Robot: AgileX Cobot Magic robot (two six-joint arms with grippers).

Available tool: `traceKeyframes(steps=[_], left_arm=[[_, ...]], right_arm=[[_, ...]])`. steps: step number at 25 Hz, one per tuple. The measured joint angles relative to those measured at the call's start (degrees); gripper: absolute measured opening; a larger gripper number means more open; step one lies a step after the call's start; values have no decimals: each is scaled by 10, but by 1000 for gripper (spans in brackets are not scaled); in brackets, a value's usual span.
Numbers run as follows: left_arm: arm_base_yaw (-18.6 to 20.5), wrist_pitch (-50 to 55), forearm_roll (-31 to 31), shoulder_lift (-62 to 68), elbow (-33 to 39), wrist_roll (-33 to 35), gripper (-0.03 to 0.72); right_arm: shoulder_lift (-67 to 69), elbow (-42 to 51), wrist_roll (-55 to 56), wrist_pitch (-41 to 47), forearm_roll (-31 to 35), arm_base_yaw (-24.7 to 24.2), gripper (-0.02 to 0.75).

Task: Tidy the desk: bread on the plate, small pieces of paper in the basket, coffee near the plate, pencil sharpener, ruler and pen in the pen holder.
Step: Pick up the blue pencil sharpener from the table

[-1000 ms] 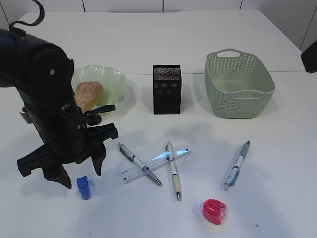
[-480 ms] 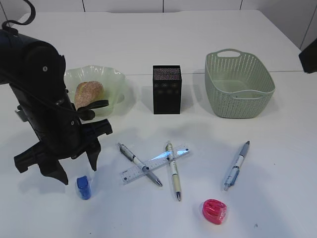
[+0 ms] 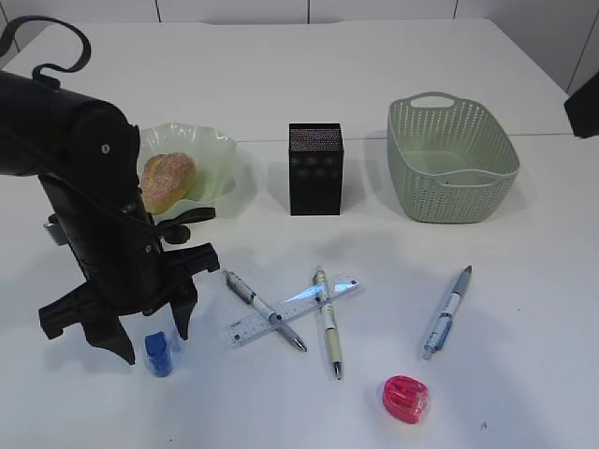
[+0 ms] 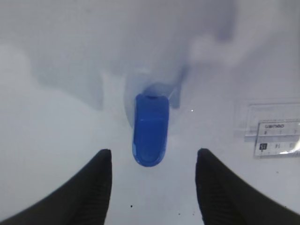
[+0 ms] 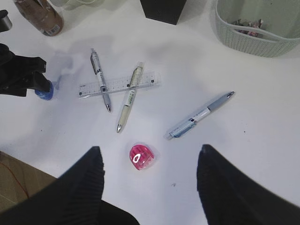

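Toward the back left of the white worktop (image 3: 393,65), the pale green ruffled plate (image 3: 213,154) holds the bread (image 3: 168,181), which lies against its left side. Near the middle stands the black mesh pen holder (image 3: 315,168); its inside cannot be seen from here. To the right sits the sage-green basket (image 3: 452,159), and the right wrist view shows small scraps of paper (image 5: 248,27) lying at its bottom. That same view catches the coffee (image 5: 38,15) at its top left edge, by the plate.

Loose on the front of the worktop are the clear ruler (image 3: 292,310), with a grey pen (image 3: 264,310) and a cream pen (image 3: 328,321) lying across it, a blue-grey pen (image 3: 446,311) well apart to the right, and a pink pencil sharpener (image 3: 405,398) near the front edge.

The left gripper (image 3: 150,340) hangs over a blue pencil sharpener (image 3: 159,354); in the left wrist view its fingers (image 4: 91,187) stand spread to either side of that sharpener, not touching it. The right gripper (image 5: 150,187) hovers high above the worktop, its fingers (image 5: 79,187) wide apart and holding nothing.
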Motion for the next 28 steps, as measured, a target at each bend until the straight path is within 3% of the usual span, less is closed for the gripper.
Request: traceKeyframes(steps=[9, 28], left_arm=[[0, -11, -4, 14, 0, 12, 325], [0, -14, 16, 29, 0, 17, 316]], right_arm=[[0, 0, 0, 0, 0, 0, 493], [0, 0, -1, 0, 0, 0, 493]])
